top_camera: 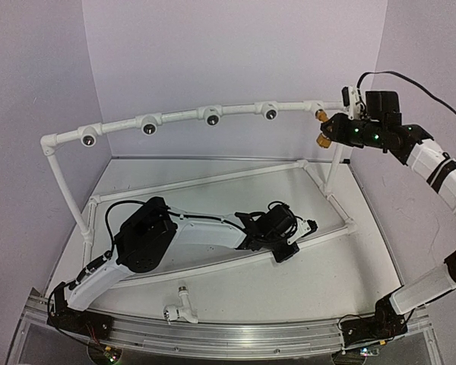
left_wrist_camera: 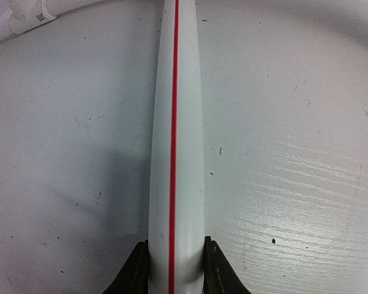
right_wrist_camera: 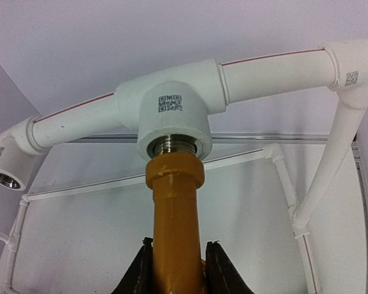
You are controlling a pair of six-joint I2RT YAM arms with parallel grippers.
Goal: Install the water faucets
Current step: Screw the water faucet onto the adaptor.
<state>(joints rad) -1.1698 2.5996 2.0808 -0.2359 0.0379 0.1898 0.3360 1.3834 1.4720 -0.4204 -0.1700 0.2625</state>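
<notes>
Your right claw [right_wrist_camera: 178, 248] grips the yellow-orange faucet [right_wrist_camera: 175, 202], its thread partly in the socket [right_wrist_camera: 172, 122], while your left claw [left_wrist_camera: 175, 248] clamps the lower pipe [left_wrist_camera: 175, 122]; next, twist it home squarely.
</notes>
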